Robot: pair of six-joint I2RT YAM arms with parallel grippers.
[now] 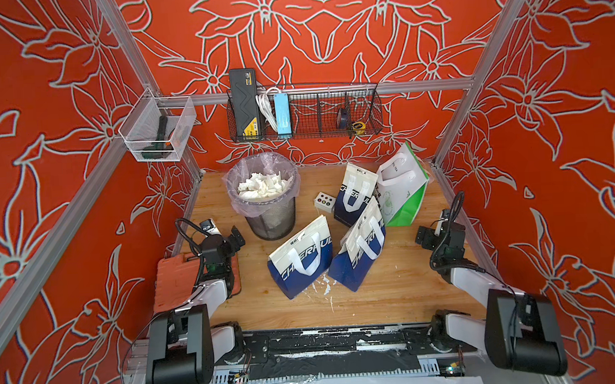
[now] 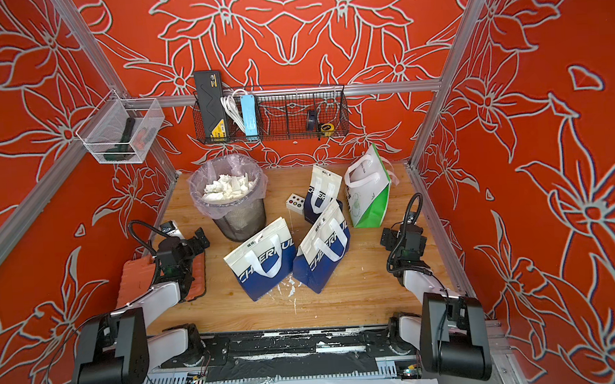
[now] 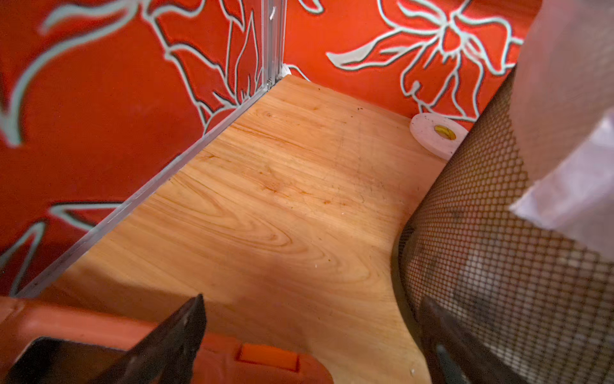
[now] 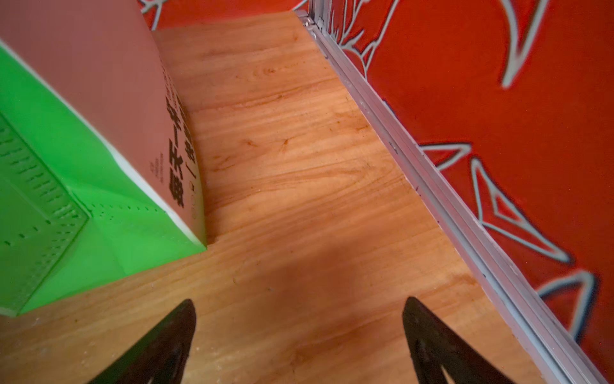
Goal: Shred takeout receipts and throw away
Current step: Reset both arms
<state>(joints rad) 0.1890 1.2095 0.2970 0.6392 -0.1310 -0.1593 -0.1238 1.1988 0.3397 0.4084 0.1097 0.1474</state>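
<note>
Receipt shreds (image 1: 262, 186) are heaping in bin (image 1: 275, 220), eleven o'clock; left gripper (image 3: 310, 309), right gripper (image 4: 299, 309) gaping empty; bumping bin could spill them.

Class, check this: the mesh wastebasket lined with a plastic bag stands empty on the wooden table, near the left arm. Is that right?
Not empty: both top views show the wastebasket holding torn white paper. The rest holds.

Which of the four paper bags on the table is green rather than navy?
The green-and-white bag, farthest right among them in both top views; the three CHERRUL bags all have navy lower halves.
</note>
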